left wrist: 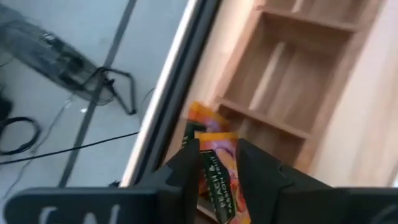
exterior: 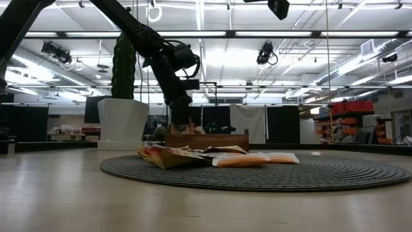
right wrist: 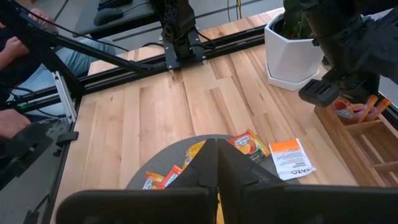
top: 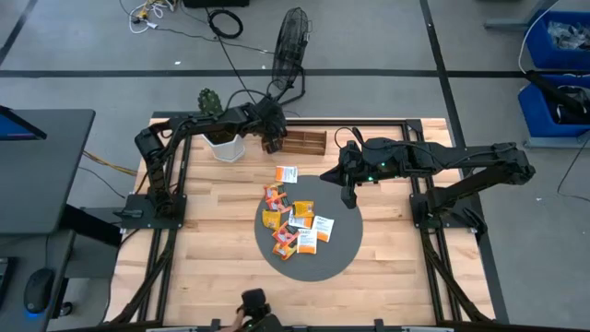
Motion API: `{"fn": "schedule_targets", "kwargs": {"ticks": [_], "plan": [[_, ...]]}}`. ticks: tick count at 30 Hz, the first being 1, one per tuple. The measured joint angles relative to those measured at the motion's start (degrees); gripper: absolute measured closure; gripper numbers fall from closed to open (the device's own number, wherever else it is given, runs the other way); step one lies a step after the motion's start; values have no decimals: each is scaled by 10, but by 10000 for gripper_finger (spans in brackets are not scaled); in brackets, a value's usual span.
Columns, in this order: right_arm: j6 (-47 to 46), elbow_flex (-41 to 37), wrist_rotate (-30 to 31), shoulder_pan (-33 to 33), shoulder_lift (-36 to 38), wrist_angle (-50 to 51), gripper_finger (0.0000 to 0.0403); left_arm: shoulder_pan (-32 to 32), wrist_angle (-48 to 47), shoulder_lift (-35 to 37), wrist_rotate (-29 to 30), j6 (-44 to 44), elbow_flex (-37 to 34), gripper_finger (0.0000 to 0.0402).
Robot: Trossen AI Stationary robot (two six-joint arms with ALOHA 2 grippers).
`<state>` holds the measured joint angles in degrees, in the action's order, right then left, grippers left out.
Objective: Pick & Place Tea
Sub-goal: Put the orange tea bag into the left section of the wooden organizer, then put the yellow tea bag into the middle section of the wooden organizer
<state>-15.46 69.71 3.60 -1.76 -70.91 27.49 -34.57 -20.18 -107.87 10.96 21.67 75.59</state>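
The left end effector (top: 273,138) hangs over the end compartment of the wooden tray (top: 309,143), at the far edge of the desk (top: 212,240). In the left wrist view 1 orange sachet (left wrist: 219,180) stands between its fingers (left wrist: 186,171), which are slightly spread; whether they are pinching it cannot be told. A 2nd orange sachet (left wrist: 202,118) shows behind it in the same compartment, partly hidden. The tray's other compartments look bare.

The right end effector (top: 348,197) hovers at the far right rim of the grey disc (top: 323,263), fingers pressed together and holding nothing.

The remaining tea lies in 2 places: 1 white-and-orange sachet (top: 287,173) alone on the wood, just beyond the disc, and a heap of sachets (top: 290,226) on the disc's left half. Roughly 9 or 10 can be picked out there, orange, white and red, but they overlap, so the count is unsure.

1 white pot (top: 226,145) with a green plant stands left of the tray. In the low view the heap hides only the lower edge of the tray.
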Motion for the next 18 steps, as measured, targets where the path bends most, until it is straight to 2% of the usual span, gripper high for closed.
{"fn": "schedule_targets", "kwargs": {"ticks": [3,12,18], "plan": [[2,0,0,0,0,0,401,0,-3,3,29,0,0,278],[5,0,4,3,1,23,391,27,-46,70,29,-19,40,257],[5,0,51,3,12,75,391,92,-145,142,-45,-129,75,258]]}}
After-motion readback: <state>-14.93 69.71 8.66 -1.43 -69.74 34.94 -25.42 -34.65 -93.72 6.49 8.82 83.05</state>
